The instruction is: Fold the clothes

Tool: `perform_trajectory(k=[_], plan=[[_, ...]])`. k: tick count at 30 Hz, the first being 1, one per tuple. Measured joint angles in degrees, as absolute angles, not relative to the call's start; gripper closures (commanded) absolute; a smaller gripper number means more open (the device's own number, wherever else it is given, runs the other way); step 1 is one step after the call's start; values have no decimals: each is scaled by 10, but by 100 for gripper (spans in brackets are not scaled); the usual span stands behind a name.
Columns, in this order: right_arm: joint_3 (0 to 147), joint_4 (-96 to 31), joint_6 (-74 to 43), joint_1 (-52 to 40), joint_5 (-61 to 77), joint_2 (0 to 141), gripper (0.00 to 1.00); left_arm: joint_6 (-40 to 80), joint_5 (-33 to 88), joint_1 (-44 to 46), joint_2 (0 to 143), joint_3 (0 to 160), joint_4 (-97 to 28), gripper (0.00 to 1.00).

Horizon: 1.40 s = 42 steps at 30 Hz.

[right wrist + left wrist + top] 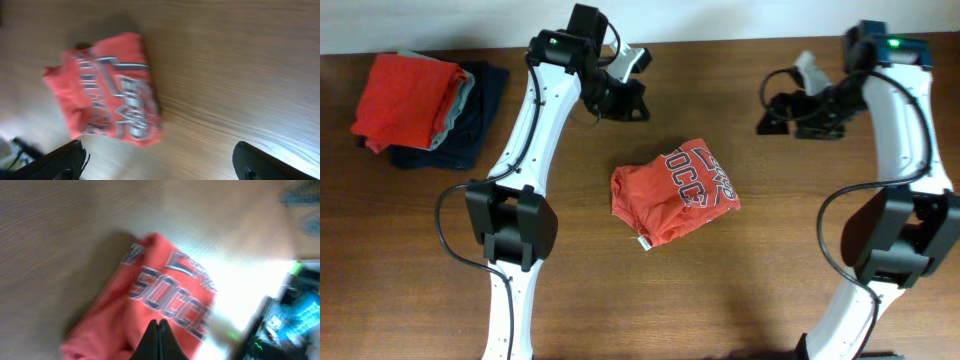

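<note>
I count two orange-red T-shirts: one lettered T-shirt [672, 190] and one plain T-shirt [405, 95] far to its left. Also far left of the lettered one lie one navy garment [485, 115] and one pale grey garment [467, 92].

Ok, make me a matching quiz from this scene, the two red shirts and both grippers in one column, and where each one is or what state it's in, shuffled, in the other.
Column one:
1. lettered shirt
2. plain red shirt
3. left gripper
4. right gripper

Column two:
A. open
B. mid-table, bunched
C. shut
D. atop the stack in the corner

Pairs: 1-B, 2-D, 3-C, 4-A.
</note>
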State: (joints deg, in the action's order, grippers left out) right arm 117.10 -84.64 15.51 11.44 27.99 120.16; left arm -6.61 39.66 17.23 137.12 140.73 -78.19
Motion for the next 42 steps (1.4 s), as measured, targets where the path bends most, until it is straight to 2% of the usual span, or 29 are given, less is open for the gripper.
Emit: perform_trajectory(k=[9, 15, 32, 42], plan=[[1171, -844, 157, 176, 256, 1202, 1, -138, 472, 187, 1371, 1395, -838, 100], [1171, -844, 157, 184, 253, 1202, 1, -147, 472, 209, 1372, 1310, -842, 100], [1171, -844, 157, 184, 253, 1202, 1, -92, 276, 214, 1384, 1142, -655, 100], [1171, -844, 157, 184, 253, 1202, 1, -63, 274, 208, 1401, 1161, -686, 100]])
